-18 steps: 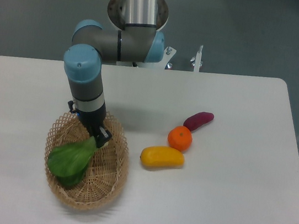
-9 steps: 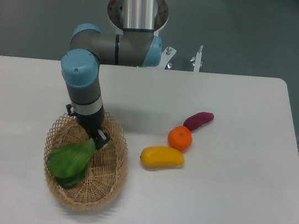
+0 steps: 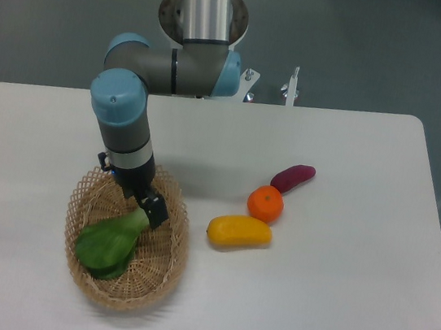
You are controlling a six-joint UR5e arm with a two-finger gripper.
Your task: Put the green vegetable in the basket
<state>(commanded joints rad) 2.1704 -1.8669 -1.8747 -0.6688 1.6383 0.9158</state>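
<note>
The green vegetable (image 3: 108, 242) lies inside the basket (image 3: 164, 265), leaves toward the left and its pale stem pointing up and right. My gripper (image 3: 152, 210) reaches down into the basket's upper right part, with its dark fingertips right at the stem's end. The fingers look small and dark from this angle, and the gap between them is not visible. The leaves rest on the woven bottom.
To the right of the basket on the white table lie a yellow oblong vegetable (image 3: 239, 232), an orange (image 3: 265, 203) and a purple vegetable (image 3: 293, 177). The arm's base (image 3: 202, 15) stands behind the table's far edge.
The gripper has stayed almost in place. The green vegetable has sunk lower into the basket, and its pale stem now shows.
</note>
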